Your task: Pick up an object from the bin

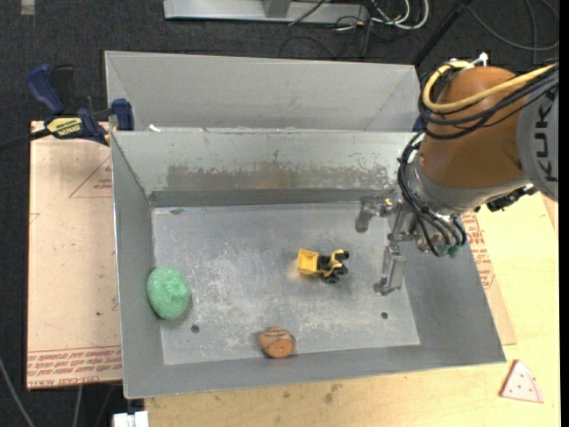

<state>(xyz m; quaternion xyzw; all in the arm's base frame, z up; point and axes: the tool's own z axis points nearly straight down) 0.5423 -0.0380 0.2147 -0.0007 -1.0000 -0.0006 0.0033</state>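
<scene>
The grey metal bin (267,363) holds three loose things, one of each kind, all well apart on its floor. The arm (467,136), under its orange cover, reaches in from the right. Its end effector (375,256) hangs low at the right side of the floor, with its two fingers (388,272) spread apart, nothing between them and touching none of the three things. The largest thing is a green rounded lump (168,292) near the left wall. Next is a yellow toy vehicle (322,264) at mid-floor, near the end effector on its left. Its long axis runs almost straight across, yellow body to the left, black end towards the fingers. The smallest is a brown rounded piece (277,342) by the near wall.
</scene>
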